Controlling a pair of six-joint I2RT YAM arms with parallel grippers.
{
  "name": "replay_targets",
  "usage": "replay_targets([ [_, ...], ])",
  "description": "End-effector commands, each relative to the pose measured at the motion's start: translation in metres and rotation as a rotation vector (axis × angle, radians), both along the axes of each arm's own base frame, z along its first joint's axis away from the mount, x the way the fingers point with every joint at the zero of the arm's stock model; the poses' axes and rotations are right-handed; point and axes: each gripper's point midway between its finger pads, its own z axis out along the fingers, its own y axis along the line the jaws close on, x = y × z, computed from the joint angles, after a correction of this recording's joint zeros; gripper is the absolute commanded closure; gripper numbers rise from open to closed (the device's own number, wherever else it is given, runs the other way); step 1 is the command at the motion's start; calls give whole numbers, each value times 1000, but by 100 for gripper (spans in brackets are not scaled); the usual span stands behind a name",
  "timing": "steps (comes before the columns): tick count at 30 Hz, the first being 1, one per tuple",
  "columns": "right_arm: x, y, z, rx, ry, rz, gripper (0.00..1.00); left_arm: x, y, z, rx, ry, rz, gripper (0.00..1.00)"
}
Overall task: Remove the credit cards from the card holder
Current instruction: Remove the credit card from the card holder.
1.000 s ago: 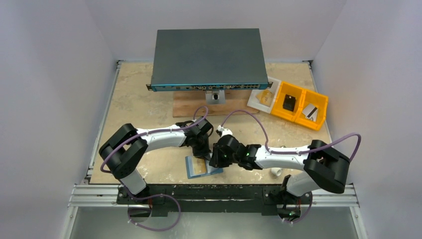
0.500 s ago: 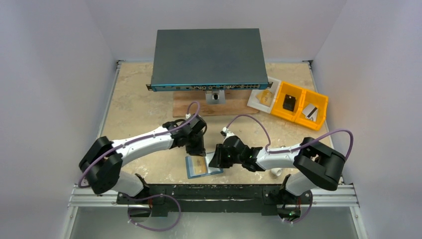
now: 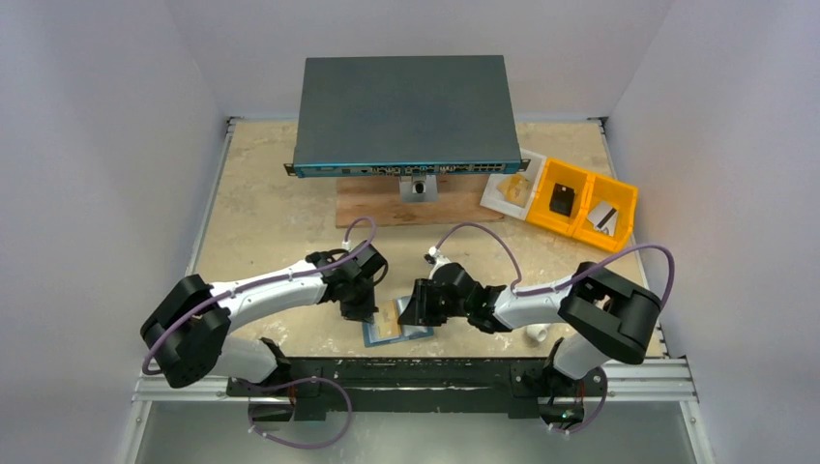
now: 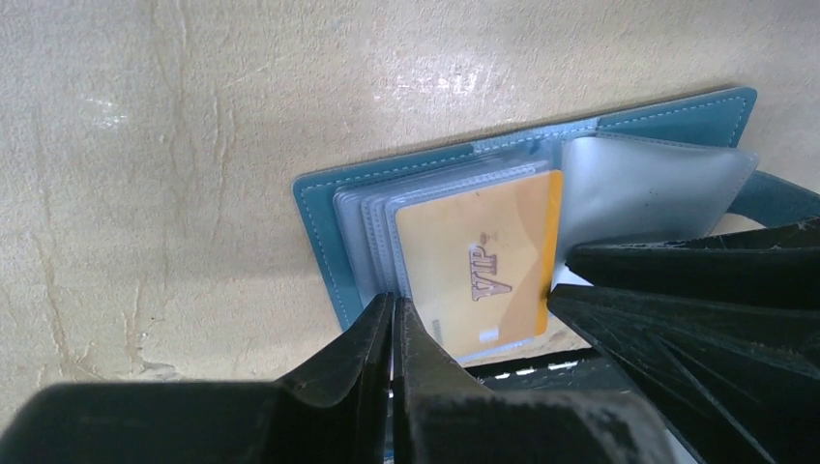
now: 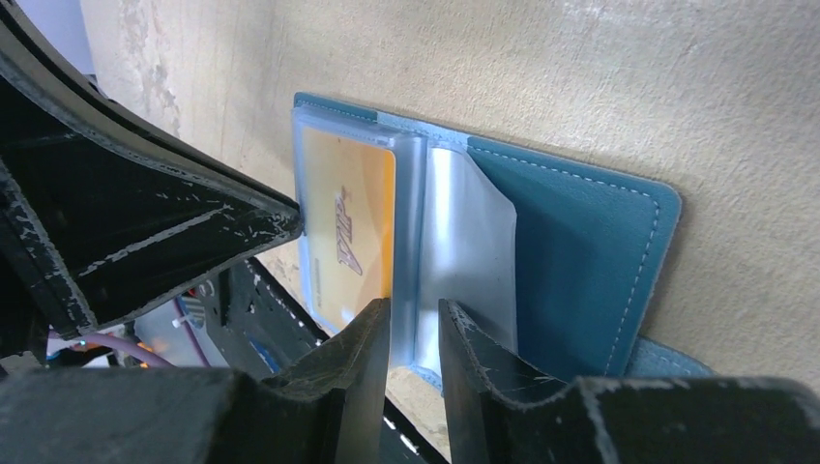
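card holder (image 5: 580, 251) lies open flat at the near edge of the bench (image 3: 271, 193), just ahead of the arm bases, blue cover down and clear sleeves up. One credit card (image 4: 474, 261) is visible (gold face, "VIP" print), seated in the top sleeve of the stack on the left gripper's side. A loose clear sleeve (image 4: 648, 184) is flipped toward the other half. left gripper (image 4: 394, 302) is clenched, fingers pressed together with nothing visible between them, tips at the left edge of the sleeve stack just beside the middle of the card's left side. right gripper (image 5: 414, 311) is released: narrow gap between its fingers, nothing pinched that I can see. Its tips are over the fold between the card and the flipped sleeve. In the left wrist view they sit right at the card's inner edge; can't tell if touching. The two grippers are close together over the holder. A small white piece (image 3: 537, 334) lies on the bench by the right forearm. Further back are a wooden board (image 3: 372, 208) and a large dark grey box (image 3: 401, 106) raised above it at the far edge. Right of the box are a white tray (image 3: 503, 193) and yellow bins (image 3: 566, 176), well apart from the holder.
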Motion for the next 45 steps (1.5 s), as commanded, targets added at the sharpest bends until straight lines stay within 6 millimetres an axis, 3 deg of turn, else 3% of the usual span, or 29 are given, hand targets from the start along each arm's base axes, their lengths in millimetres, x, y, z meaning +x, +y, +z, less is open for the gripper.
replay_targets([
  [1,4,8,6,39,-3,10,74,9,-5,-3,-12,-27,22,97],
  [10,5,10,1,41,11,12,74,13,-11,1,-30,-34,12,99],
  [24,5,17,0,52,17,39,75,7,-26,-9,-35,6,-11,100],
  [27,5,17,-2,51,20,40,80,7,-27,-11,-27,14,-8,100],
  [36,8,0,-4,27,13,-9,99,-1,2,-29,108,52,52,100],
  [45,10,-16,-9,2,16,-49,100,-8,20,-43,132,84,91,100],
])
